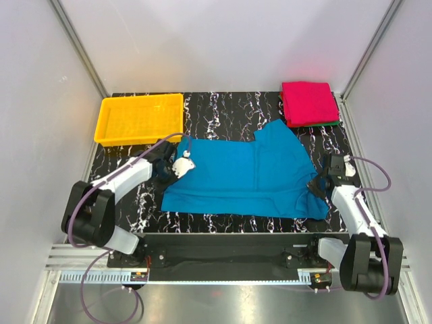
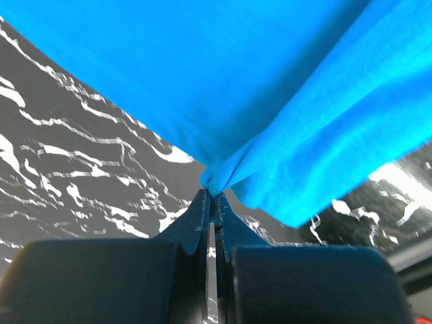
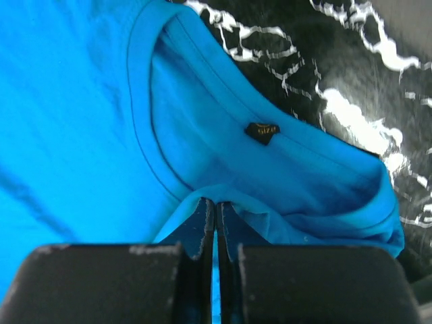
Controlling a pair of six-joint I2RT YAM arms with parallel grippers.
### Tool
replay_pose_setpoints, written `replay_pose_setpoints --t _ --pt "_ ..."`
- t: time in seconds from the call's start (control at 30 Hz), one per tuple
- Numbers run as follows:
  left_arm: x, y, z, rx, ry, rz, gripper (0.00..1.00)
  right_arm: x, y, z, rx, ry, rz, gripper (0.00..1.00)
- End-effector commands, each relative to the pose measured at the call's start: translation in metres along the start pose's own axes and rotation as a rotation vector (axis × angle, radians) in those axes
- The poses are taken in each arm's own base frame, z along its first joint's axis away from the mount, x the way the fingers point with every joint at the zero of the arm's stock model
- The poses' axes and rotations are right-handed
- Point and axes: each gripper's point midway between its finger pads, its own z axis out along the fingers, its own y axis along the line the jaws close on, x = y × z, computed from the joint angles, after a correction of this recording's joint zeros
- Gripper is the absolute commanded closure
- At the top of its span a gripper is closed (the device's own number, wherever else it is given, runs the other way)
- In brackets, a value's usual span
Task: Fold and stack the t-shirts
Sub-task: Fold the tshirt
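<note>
A teal-blue t-shirt (image 1: 246, 174) lies spread on the black marbled table. My left gripper (image 1: 169, 169) is at its left edge and is shut on a pinch of the blue cloth (image 2: 213, 183). My right gripper (image 1: 317, 183) is at the shirt's right end and is shut on the cloth by the collar (image 3: 216, 197); the collar's small label (image 3: 261, 131) shows just beyond. A folded magenta-pink shirt (image 1: 309, 102) lies at the back right on a dark green one (image 1: 317, 124), of which only an edge shows.
A yellow plastic tray (image 1: 140, 119) stands at the back left. Grey walls with metal posts close in the table on three sides. The arms' bases sit at the near edge.
</note>
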Motion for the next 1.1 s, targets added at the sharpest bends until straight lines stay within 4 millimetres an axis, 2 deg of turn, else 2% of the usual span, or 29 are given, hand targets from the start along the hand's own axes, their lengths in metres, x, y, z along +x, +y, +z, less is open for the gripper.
replay_pose_setpoints --t 0.0,0.17,0.23,0.3,0.33,0.37,0.4,0.43,0.47,0.5,0.57,0.63,0.67,0.7,0.73,0.77,0.83,0.9,0.93,1.07 --pt "-0.021 0.021 -0.002 -0.072 -0.037 -0.014 1.00 -0.038 0.014 0.000 0.000 -0.124 -0.041 1.00" --pt "-0.023 0.029 0.002 -0.094 -0.026 -0.008 1.00 -0.037 0.017 0.008 -0.005 -0.108 -0.060 1.00" --pt "-0.028 0.033 0.002 -0.102 -0.034 -0.014 0.92 -0.035 0.018 0.012 -0.001 -0.096 -0.063 1.00" --pt "-0.034 0.036 0.001 -0.108 -0.049 -0.027 0.72 -0.036 0.022 0.015 -0.006 -0.083 -0.071 0.66" --pt "-0.036 0.037 0.001 -0.110 -0.050 -0.035 0.46 -0.036 0.022 0.015 0.004 -0.071 -0.081 0.49" --pt "-0.038 0.038 0.000 -0.113 -0.056 -0.042 0.35 -0.038 0.018 0.017 0.045 -0.065 -0.082 0.23" --pt "-0.038 0.048 -0.007 -0.163 -0.045 -0.066 0.32 -0.050 0.023 0.011 0.058 -0.085 -0.078 0.16" --pt "-0.039 0.053 -0.011 -0.188 -0.044 -0.081 0.30 -0.047 0.013 0.006 0.118 -0.062 -0.081 0.09" --pt "-0.040 0.057 -0.016 -0.210 -0.047 -0.095 0.30 -0.058 0.003 0.002 0.184 -0.101 -0.074 0.03" --pt "-0.040 0.061 -0.021 -0.236 -0.047 -0.122 0.29 -0.068 0.005 -0.007 0.195 -0.124 -0.070 0.00" --pt "-0.040 0.061 -0.034 -0.255 -0.072 -0.149 0.30 -0.067 -0.003 -0.018 0.216 -0.113 -0.071 0.00" --pt "-0.040 0.041 -0.037 -0.183 -0.115 -0.133 0.32 -0.055 -0.012 -0.021 0.221 -0.067 -0.034 0.00" --pt "-0.038 0.034 -0.037 -0.161 -0.126 -0.118 0.39 -0.048 -0.010 -0.025 0.190 -0.042 -0.006 0.00" --pt "-0.036 0.014 -0.034 -0.106 -0.144 -0.073 0.44 -0.037 -0.021 -0.022 0.209 -0.011 0.020 0.01" --pt "-0.034 0.003 -0.032 -0.081 -0.146 -0.035 0.48 -0.032 -0.024 -0.022 0.210 0.000 0.059 0.04" --pt "-0.022 -0.013 -0.022 -0.047 -0.119 0.006 0.53 -0.028 -0.029 -0.022 0.213 -0.001 0.082 0.06" --pt "-0.022 -0.037 -0.020 -0.019 -0.127 0.158 0.53 -0.019 -0.042 -0.015 0.240 0.005 0.127 0.08" --pt "-0.014 -0.054 -0.011 0.015 -0.129 0.269 0.45 -0.011 -0.049 -0.007 0.254 0.022 0.151 0.11" --pt "-0.012 -0.056 -0.009 0.022 -0.127 0.291 0.44 -0.010 -0.043 -0.004 0.223 0.036 0.173 0.17" --pt "-0.011 -0.048 0.003 -0.002 -0.095 0.327 0.41 0.006 -0.041 0.014 0.232 0.118 0.206 0.24"
